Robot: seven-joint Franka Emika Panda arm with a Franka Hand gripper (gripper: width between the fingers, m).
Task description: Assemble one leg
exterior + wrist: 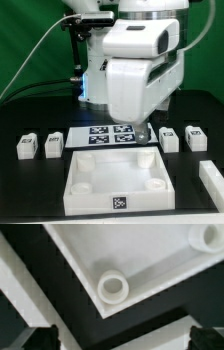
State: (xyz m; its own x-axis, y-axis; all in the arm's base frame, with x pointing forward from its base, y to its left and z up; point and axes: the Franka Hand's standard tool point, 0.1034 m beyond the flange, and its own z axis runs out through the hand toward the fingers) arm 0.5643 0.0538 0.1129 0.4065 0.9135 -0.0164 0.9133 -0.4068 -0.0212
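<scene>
Your gripper (120, 339) is spread wide and empty, over the panel (160, 252) at its corner socket (113, 286). Four legs (27, 146) flank the marker board (110, 133).

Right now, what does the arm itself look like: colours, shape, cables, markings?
The arm is bulky, with smooth white rounded casings. A blue light glows at its side on the exterior view's left, and a grey cable loops behind. The gripper has dark fingertips, blurred in the wrist view. No markings are legible.
</scene>
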